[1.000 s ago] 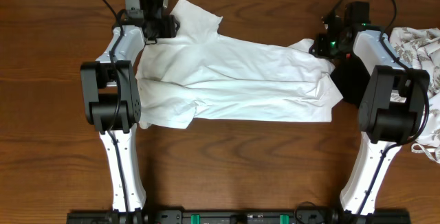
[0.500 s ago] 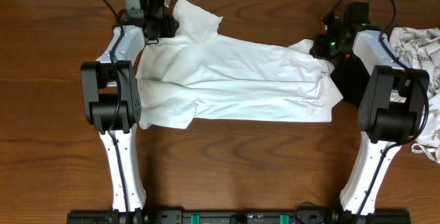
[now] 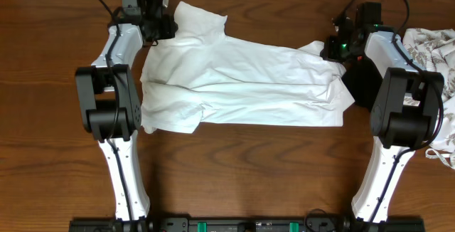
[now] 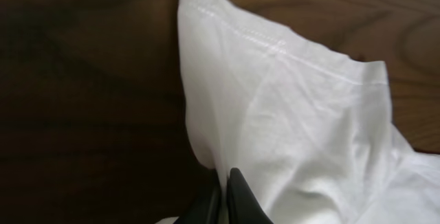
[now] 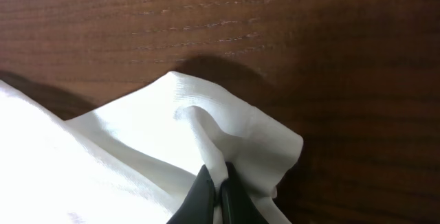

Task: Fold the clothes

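Note:
The white T-shirt (image 3: 242, 79) lies folded lengthwise across the middle of the table, with no green print or label showing. My left gripper (image 3: 169, 27) is shut on the shirt's far left corner, next to a sleeve (image 4: 275, 107) that spreads on the wood. My right gripper (image 3: 328, 47) is shut on the shirt's far right corner; a pinched fold of the cloth (image 5: 227, 131) shows between its fingers (image 5: 218, 183).
A patterned grey-and-white cloth (image 3: 437, 54) lies at the right edge of the table behind my right arm. A dark item (image 3: 359, 82) lies under the right arm beside the shirt. Bare brown wood (image 3: 242, 168) lies in front of the shirt.
My left gripper has moved a little to the left, pulling the shirt's left corner with it. The right gripper has stayed where it was.

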You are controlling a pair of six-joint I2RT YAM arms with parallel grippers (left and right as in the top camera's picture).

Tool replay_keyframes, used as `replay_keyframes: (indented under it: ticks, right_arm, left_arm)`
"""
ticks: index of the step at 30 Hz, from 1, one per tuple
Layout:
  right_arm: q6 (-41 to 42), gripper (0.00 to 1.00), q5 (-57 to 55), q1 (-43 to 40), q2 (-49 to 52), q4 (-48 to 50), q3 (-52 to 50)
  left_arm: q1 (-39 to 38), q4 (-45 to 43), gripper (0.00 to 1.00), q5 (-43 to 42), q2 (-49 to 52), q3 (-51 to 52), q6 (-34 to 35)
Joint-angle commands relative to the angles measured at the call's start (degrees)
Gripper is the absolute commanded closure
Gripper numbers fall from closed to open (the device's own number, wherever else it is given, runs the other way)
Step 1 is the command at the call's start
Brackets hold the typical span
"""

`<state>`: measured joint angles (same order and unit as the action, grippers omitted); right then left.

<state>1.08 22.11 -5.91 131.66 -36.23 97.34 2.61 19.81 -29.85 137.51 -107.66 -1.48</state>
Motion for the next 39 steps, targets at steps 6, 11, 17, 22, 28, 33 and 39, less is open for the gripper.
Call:
replay_keyframes:
  ticks: [6,11,17,22,28,33,39]
  right_arm:
    - [0.17,0.99,0.00,0.63,-4.09,-0.87,-0.57]
    - [0.20,0.98,-0.02,0.63,-6.82,-1.84,-0.57]
    - [0.17,0.98,-0.02,0.63,-9.11,-2.25,-0.57]
    - [0.15,0.97,0.02,0.63,-9.77,-4.35,-0.57]
    - [0.15,0.97,0.00,0.63,-9.77,-5.55,-0.57]
    - [0.17,0.97,0.00,0.70,-9.77,-5.57,-0.57]
    - [0.17,0.97,0.00,0.74,-9.77,-5.57,-0.57]
  left_arm:
    - [0.33,4.46,0.94,-0.59,-8.15,-1.07,0.22]
    - [0.44,7.30,0.94,-0.57,-11.63,-1.07,0.22]
    - [0.66,11.76,0.94,-0.57,-13.25,-1.07,0.22]
    - [0.72,14.71,0.94,-0.57,-13.25,-1.07,0.22]
    - [0.70,13.49,0.94,-0.55,-13.22,-1.05,0.20]
    - [0.70,11.78,0.57,3.61,-13.16,-0.68,0.22]
    - [0.70,11.32,0.47,3.56,-13.09,0.46,0.20]
